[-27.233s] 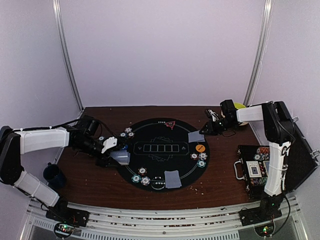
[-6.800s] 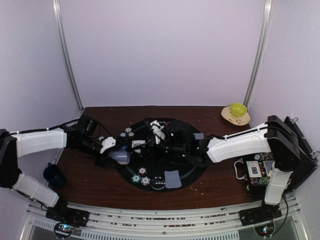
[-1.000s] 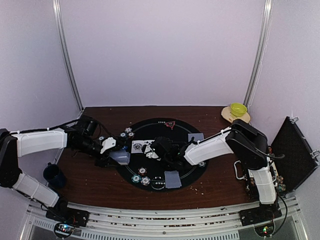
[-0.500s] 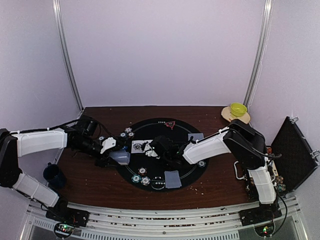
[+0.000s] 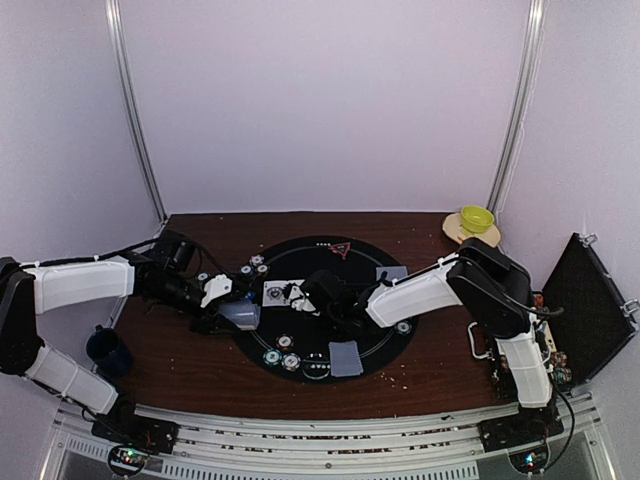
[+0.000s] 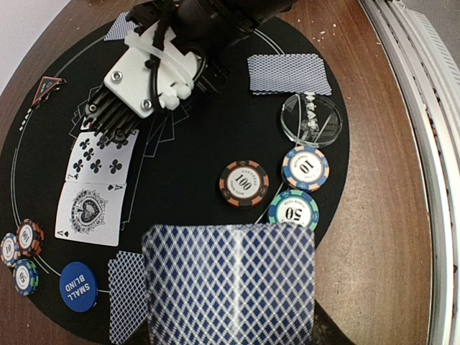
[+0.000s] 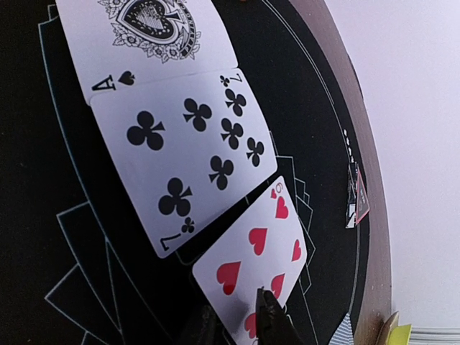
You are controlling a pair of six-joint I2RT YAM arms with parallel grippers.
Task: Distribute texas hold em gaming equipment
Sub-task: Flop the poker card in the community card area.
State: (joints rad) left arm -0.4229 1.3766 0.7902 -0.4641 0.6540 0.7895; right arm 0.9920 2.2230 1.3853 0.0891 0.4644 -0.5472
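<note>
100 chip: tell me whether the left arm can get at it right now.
Reaching it, probably yes: the 100 chip lies uncovered just ahead of the deck. Picking it up looks unlikely, since the left jaws are shut on that deck.

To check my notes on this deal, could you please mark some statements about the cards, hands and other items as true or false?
1. The ace of spades, seven of clubs and six of hearts lie face up on the black mat. True.
2. The right hand is at the ace of spades. False: it is at the six of hearts.
3. The left hand holds a stack of blue-backed cards. True.
4. The blue disc reads BIG BLIND. False: it reads SMALL BLIND.
5. The yellow-green bowl stands on the black mat. False: it stands off the mat, at the far right.
</note>
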